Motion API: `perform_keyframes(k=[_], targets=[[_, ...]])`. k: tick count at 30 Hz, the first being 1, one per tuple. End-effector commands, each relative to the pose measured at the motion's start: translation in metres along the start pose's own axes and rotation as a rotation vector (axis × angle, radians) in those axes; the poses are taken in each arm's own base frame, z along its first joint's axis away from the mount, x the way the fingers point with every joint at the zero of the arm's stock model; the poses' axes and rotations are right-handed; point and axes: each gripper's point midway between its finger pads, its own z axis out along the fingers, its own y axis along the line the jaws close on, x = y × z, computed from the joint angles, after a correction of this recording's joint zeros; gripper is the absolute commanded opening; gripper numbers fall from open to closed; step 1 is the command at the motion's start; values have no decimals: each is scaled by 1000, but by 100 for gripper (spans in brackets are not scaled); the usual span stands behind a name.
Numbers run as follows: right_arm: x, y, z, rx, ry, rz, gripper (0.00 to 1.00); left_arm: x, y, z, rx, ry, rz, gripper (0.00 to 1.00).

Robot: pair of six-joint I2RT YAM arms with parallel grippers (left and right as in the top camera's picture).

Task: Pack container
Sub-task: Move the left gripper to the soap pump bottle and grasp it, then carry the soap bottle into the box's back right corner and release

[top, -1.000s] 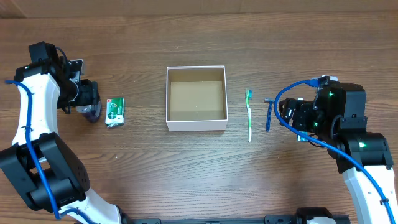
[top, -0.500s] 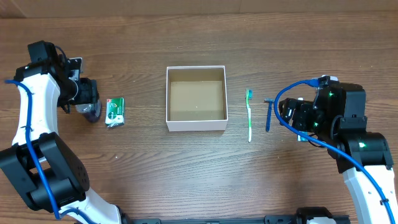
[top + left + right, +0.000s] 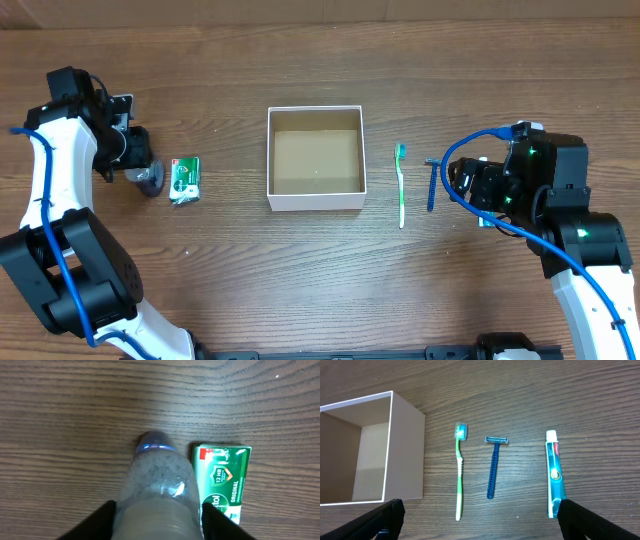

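**Bottle in hand, container not yet loaded**

Container (image 3: 315, 158) sat mid-table, open side up, brown floor bare. Nothing packed yet, so I judged the job at its first item.

Left gripper (image 3: 159, 516) was closed round a clear bottle (image 3: 156, 477). In the wrist view both fingers (image 3: 100, 521) pressed its sides, and the blue-ringed end pointed away from the camera. Overhead, the bottle lay well out at the container's 9 o'clock. A green soap box (image 3: 185, 181) lay just at the bottle's 3 o'clock, between it and the container. Could not tell whether the bottle had cleared the table (image 3: 300, 280).

Right gripper (image 3: 480, 510) was spread wide and held nothing. It hovered over the items at the container's 3 o'clock: toothbrush (image 3: 459, 477) nearest the wall, then razor (image 3: 493, 470), then toothpaste (image 3: 555, 480), all apart and roughly parallel.

Step in hand, by my reading: carrying the bottle to the container. Next move called for a lift high enough to pass over the soap box and the white near wall, travel toward 3 o'clock, then release above the floor.
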Motion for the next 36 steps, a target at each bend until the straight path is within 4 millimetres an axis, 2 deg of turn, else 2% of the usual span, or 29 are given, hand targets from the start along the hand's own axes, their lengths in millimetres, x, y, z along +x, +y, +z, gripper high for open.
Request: perform_keyframes(k=[1, 4, 7, 8, 10, 13, 17, 21, 22, 25, 26, 28, 34, 36], targets=[[-14, 3, -9, 2, -45, -8, 100, 9, -2, 13, 24, 49, 2, 39], [-14, 3, -9, 2, -45, -8, 100, 9, -2, 13, 23, 48, -6, 26], [-14, 3, -9, 2, -45, -8, 100, 8, -2, 12, 23, 47, -24, 7], [-14, 3, -9, 2, -45, -8, 100, 8, -2, 11, 22, 45, -29, 4], [-14, 3, -9, 2, -45, -8, 100, 4, -2, 3, 19, 32, -40, 4], [-14, 3, -9, 2, -45, -8, 100, -7, -4, -23, 16, -9, -41, 4], [-14, 3, -9, 2, -45, -8, 100, -29, -27, -86, 38, -117, -17, 4], [-14, 3, -9, 1, -45, -8, 100, -42, -64, -151, 52, -225, 31, 4], [-14, 3, -9, 1, -45, -7, 100, -44, -80, -170, 64, -257, 48, 4], [-14, 3, -9, 1, -45, -7, 100, -48, -128, -206, 115, -327, 87, 4], [-14, 3, -9, 1, -44, -7, 100, -49, -141, -210, 130, -336, 101, 4], [-13, 3, -9, 2, -42, -7, 100, -49, -179, -218, 181, -358, 126, 4], [-12, 2, -9, 3, -37, -6, 100, -49, -279, -221, 316, -404, 206, 4], [-12, 2, -9, 3, -37, -6, 100, -50, -297, -213, 301, -406, 194, 4]])
